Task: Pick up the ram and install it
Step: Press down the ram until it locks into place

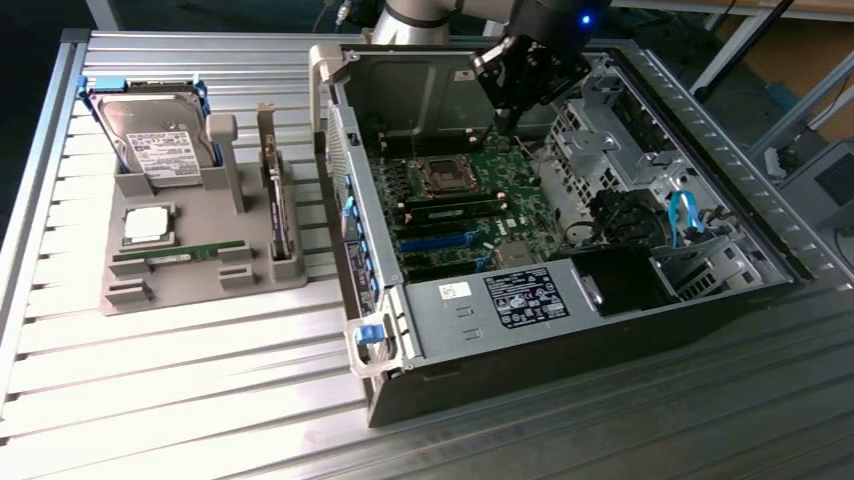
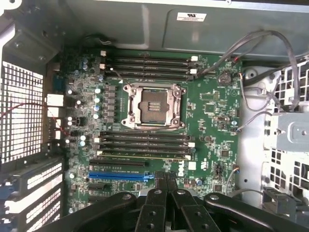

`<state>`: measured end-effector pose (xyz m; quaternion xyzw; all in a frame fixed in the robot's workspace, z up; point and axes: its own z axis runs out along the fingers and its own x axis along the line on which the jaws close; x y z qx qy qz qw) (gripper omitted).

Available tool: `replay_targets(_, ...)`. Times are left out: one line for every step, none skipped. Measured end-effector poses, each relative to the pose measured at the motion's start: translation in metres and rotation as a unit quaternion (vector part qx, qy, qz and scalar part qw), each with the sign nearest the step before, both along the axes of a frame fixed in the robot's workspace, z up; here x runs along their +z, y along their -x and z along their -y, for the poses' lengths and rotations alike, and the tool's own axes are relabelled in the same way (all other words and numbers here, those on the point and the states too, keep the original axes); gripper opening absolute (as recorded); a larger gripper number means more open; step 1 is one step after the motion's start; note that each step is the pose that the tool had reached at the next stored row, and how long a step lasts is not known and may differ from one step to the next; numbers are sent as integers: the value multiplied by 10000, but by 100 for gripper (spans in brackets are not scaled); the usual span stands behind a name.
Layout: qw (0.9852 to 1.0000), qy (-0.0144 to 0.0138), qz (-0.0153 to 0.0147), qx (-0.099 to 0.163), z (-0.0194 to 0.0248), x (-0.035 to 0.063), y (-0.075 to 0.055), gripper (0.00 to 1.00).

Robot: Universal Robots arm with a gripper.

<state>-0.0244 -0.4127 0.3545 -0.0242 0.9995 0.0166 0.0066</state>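
Robot arm w/ tool [image 1: 514, 118] at top center of the exterior view, fingers together, empty, above open PC case [image 1: 561, 300] & motherboard [image 2: 159, 125]. Ram [image 1: 180, 255] lies in gray holder tray [image 1: 200, 285], left side, on slatted counter [image 1: 174, 400].

Open computer case [image 1: 561, 290], hard drive [image 1: 158, 140]

Your single arm reaches in from far side, wrist angled downward. Your black gripper [image 2: 166, 186] hangs with fingers [image 2: 160, 181] pressed together, nothing between them.
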Motion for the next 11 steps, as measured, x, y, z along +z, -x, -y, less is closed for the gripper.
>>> replay_targets(10000,1,-14,0,0,1,-2,10)
replay_targets(10000,1,-19,0,0,1,-2,10)
replay_targets(10000,1,-19,0,0,1,-2,10)
replay_targets(10000,0,-19,0,0,0,-3,10)
replay_targets(10000,0,-20,0,0,0,-3,10)
replay_targets(10000,0,-19,0,0,0,-3,10)
replay_targets(10000,0,-19,0,0,0,-3,10)
replay_targets(10000,0,-19,1,0,0,-3,10)
replay_targets(10000,0,-19,1,0,0,-2,10)
replay_targets(10000,0,-19,0,0,0,3,10)
replay_targets(10000,0,-19,0,0,0,6,10)
